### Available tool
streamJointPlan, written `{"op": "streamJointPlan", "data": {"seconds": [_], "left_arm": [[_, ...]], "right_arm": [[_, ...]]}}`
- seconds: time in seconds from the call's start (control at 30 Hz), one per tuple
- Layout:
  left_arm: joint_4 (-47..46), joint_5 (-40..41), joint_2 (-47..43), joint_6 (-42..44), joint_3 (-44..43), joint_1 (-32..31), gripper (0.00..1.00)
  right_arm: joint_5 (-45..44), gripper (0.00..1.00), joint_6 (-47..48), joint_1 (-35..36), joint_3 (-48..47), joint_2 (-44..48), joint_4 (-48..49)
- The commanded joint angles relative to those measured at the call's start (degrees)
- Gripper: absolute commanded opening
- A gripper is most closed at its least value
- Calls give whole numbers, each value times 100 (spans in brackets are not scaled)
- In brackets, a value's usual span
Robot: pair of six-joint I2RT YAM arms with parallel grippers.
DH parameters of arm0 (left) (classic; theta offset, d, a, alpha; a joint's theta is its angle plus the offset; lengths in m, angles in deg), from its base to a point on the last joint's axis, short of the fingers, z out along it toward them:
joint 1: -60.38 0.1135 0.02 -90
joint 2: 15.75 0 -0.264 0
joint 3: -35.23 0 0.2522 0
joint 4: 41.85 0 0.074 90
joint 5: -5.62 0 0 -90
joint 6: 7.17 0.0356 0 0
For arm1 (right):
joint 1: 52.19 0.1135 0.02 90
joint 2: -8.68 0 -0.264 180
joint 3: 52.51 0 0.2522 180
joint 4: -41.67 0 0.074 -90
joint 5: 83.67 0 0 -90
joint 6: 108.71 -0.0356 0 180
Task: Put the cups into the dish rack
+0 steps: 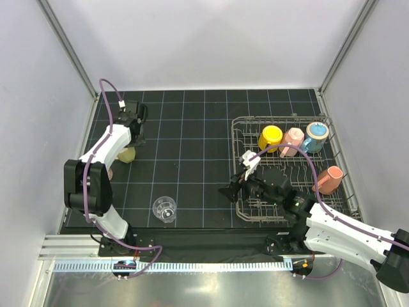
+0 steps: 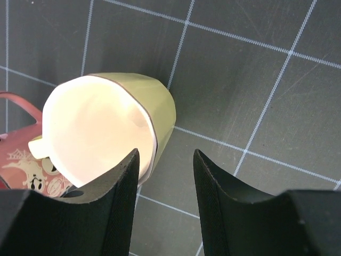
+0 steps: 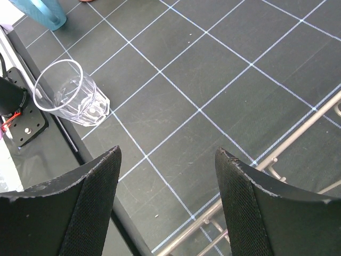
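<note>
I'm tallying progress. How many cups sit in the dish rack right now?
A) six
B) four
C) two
B: the dish rack holds the yellow mug, the pink mug, the blue mug and the salmon mug; the glass tumbler and the pale yellow mug are outside it.

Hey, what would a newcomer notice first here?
The wire dish rack at right holds a yellow mug, pink mug, blue mug and salmon mug. At left, a pale yellow mug stands upright by the open left fingers; a clear tumbler stands near the front edge.
</note>
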Motion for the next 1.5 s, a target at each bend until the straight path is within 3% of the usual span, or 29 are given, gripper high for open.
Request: {"op": "streamJointPlan", "data": {"seconds": [0.0,0.33,0.53,0.73,0.97,1.07,1.2,1.37,1.47], "left_arm": [[140,-202,200,99,-274,100,44],[158,-448,446,55,-301,425,28],[149,-668,420,-15,-310,416,0],[395,-1440,175,-550,-704,416,0],[351,-3110,-1291,-1631,-750,215,0],[176,-3910,-2091,-2158,-609,144,0],[-666,-4807,-3216,-3264,276,109,0],[-2904,-5493,-4639,-5598,1578,100,0],[-2893,-5451,-5228,-6096,1826,56,1]], "right_arm": [[-17,72,91,39,-72,87,309],[-113,72,56,30,-28,176,301],[-192,72,38,39,-37,193,266],[-579,72,-5,39,-448,-358,-94],[-632,72,-102,48,-784,-300,-762],[-544,77,-85,48,-845,-124,-920],[-71,93,-189,65,-933,35,-851],[676,98,-532,127,-1205,-166,-360],[923,100,-805,250,-1469,-439,-43]]}}
